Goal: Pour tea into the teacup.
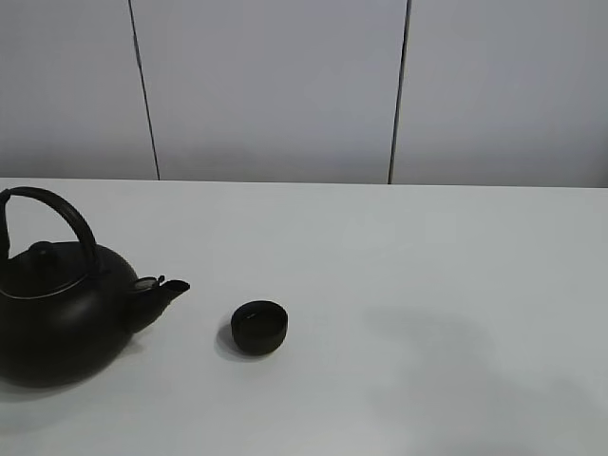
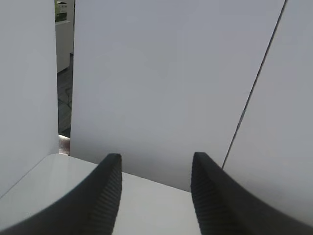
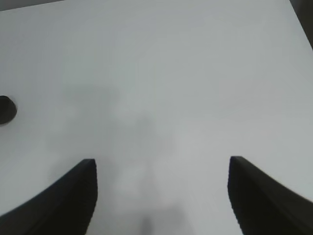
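Observation:
A small, low, matte-black teacup (image 1: 259,327) stands on the white table (image 1: 427,285), a little left of the middle. A big round black kettle (image 1: 59,306) with an arched handle stands at the left edge, its short spout (image 1: 169,288) pointing right toward the teacup. Neither gripper shows in the exterior high view. In the left wrist view my left gripper (image 2: 155,164) is open and empty, facing the white wall. In the right wrist view my right gripper (image 3: 162,166) is wide open and empty above bare table, and the teacup (image 3: 6,109) shows at that picture's edge.
White wall panels (image 1: 275,85) with dark seams stand behind the table's far edge. A gap between panels shows in the left wrist view (image 2: 63,63). A faint shadow (image 1: 446,351) lies on the table right of the teacup.

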